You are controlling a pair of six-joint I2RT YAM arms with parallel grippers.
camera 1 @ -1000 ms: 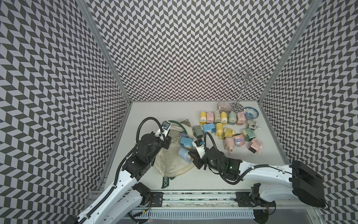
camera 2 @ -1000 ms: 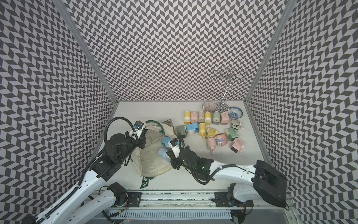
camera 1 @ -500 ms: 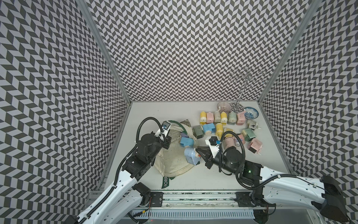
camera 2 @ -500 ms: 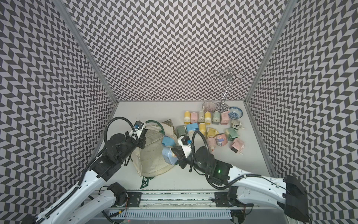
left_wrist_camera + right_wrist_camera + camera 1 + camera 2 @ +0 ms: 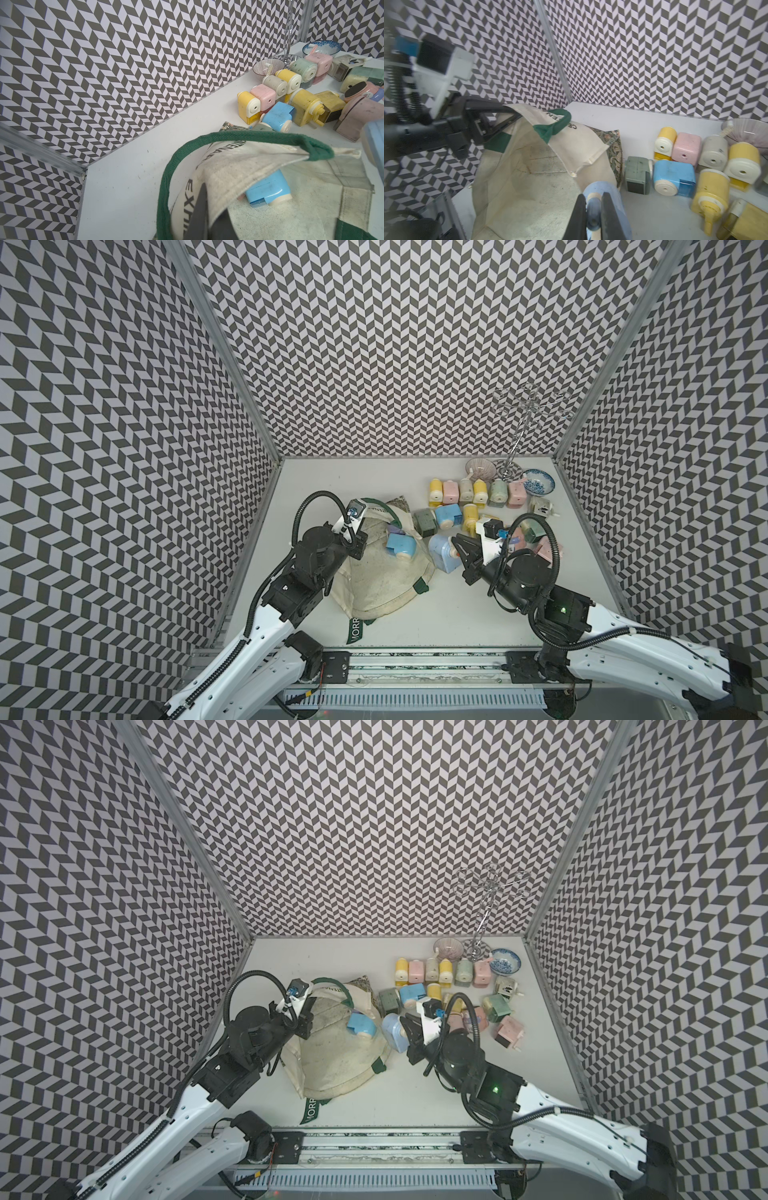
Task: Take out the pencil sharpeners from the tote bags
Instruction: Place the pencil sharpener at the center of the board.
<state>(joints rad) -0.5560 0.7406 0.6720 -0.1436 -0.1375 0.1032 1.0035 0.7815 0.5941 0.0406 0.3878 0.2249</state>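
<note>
Only the top views show "MORR" on the strap [image 5: 354,624]. The left hand [image 5: 509,118] pinches the bag [image 5: 571,149] rim, and the right hand [image 5: 592,200] clamps a blue sharpener [image 5: 601,187].

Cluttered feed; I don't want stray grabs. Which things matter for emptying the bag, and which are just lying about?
For the job: tote bag, its rim pinched by the left gripper; pale blue sharpener in the right gripper; bright blue sharpener in the bag's mouth; sharpeners already out.
Lying about: striped bowl, blue bowl, wire stand.
</note>
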